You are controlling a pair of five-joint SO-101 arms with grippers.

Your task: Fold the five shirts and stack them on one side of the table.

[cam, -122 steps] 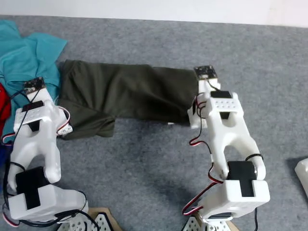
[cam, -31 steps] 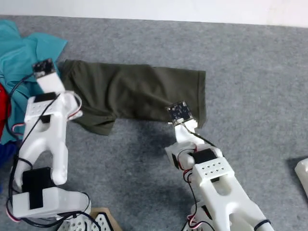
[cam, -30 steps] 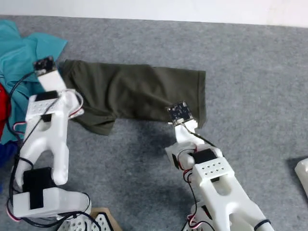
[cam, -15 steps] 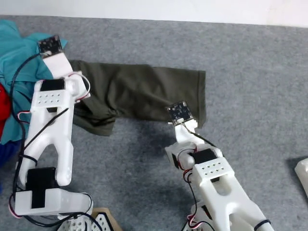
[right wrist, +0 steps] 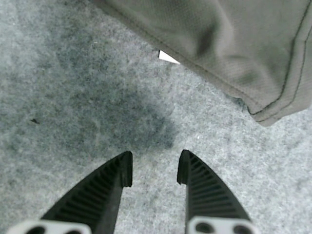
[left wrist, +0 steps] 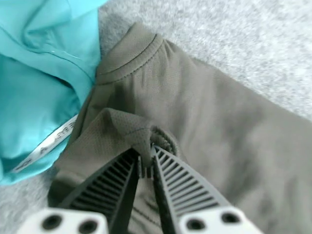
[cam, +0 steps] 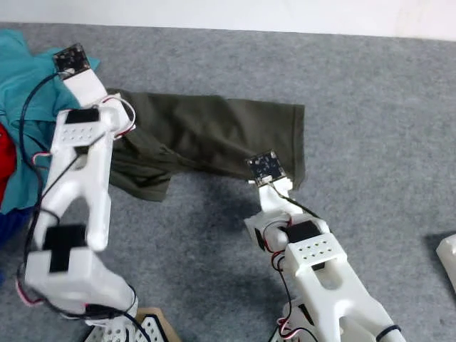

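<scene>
While the right gripper hangs spread over grey carpet near 6 o'clock, the olive shirt lies just beyond at centre. The left gripper pinches its fold at 10 o'clock, beside a teal shirt cut off by the edge.

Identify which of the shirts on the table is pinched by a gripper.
The olive-green shirt, spread across the table's middle: the left gripper is shut on a fold of it. The teal shirt beside it lies ungripped.
</scene>
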